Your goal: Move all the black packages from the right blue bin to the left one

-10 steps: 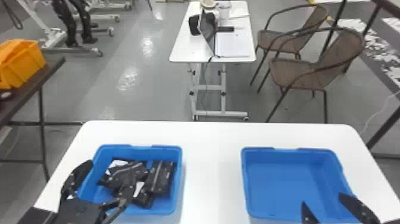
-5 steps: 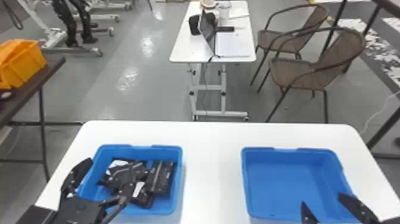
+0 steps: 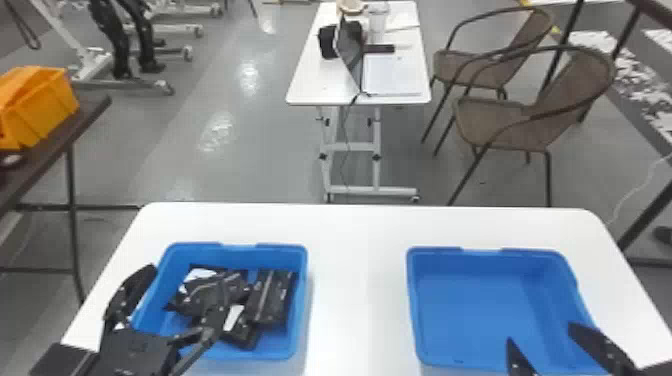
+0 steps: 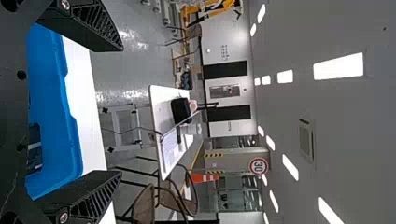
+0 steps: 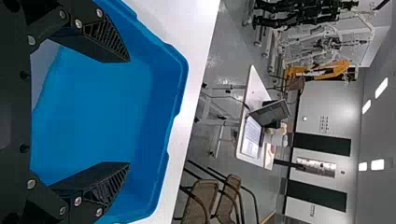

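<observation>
Black packages sit in the left bin; the move looks finished

On a smooth white table (image 3: 357, 280) stand two blue bins, well apart. The left bin (image 3: 301, 305) holds the black packages (image 3: 272, 300), piled loosely toward its right side. The right bin (image 3: 490, 310) shows bare blue floor. The left gripper (image 4: 121, 111) is over the near part of the left bin, its fingers spread with nothing between them. The right gripper (image 5: 129, 112) is at the right bin, fingers also wide apart and holding nothing.

The transfer appears complete, so the next move likely calls for drawing both arms back without snagging a package or rim. One dark finger overlaps the pile, making the packages hard to count.

The packages look soft and creased, with a slight sheen and white patches. The bins seem to be molded plastic, round-cornered, with stepped rims. The gripper fingers are wedge-shaped and ribbed.
</observation>
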You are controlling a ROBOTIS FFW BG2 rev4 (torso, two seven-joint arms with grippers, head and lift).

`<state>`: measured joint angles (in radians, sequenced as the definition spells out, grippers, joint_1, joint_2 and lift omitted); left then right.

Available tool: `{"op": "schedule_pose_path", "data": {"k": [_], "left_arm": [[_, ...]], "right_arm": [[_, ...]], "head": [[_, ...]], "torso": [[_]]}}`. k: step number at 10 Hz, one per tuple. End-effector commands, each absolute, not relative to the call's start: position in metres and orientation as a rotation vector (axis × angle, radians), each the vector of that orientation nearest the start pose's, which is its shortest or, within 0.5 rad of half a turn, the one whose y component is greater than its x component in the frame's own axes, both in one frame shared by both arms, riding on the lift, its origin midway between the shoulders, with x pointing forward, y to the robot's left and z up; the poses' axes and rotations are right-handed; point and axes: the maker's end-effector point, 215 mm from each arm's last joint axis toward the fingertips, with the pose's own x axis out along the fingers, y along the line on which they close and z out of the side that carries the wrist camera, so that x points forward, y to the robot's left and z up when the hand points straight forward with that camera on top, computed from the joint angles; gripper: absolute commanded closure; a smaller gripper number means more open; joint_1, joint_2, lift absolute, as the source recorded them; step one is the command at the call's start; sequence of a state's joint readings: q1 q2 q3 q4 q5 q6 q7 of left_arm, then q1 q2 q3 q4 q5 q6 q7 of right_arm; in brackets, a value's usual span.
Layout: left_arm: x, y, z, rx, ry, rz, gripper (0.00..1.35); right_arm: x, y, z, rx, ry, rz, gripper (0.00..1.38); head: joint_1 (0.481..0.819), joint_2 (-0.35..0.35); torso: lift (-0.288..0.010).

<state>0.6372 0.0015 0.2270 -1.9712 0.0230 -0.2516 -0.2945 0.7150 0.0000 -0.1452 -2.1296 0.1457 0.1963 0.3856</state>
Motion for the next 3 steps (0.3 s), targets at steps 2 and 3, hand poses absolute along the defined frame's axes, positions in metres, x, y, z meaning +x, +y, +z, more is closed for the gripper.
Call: {"op": "schedule_pose_path", "data": {"k": [2, 3], "left_arm": [[0.385, 0.2867, -0.3592, 0.114, -0.001, -0.105, 0.08], [0.3856, 0.2867, -0.3586, 0.115, -0.002, -0.104, 0.08]], "right_arm": [[0.3494, -0.2361, -0.447, -0.149, 0.397, 0.253, 0.24], [0.3503, -0.2353, -0.4465, -0.149, 0.396, 0.257, 0.24]], "head": [[0.695, 0.078], [0.695, 0.079]], "torso": [[-0.042], [-0.042]]}}
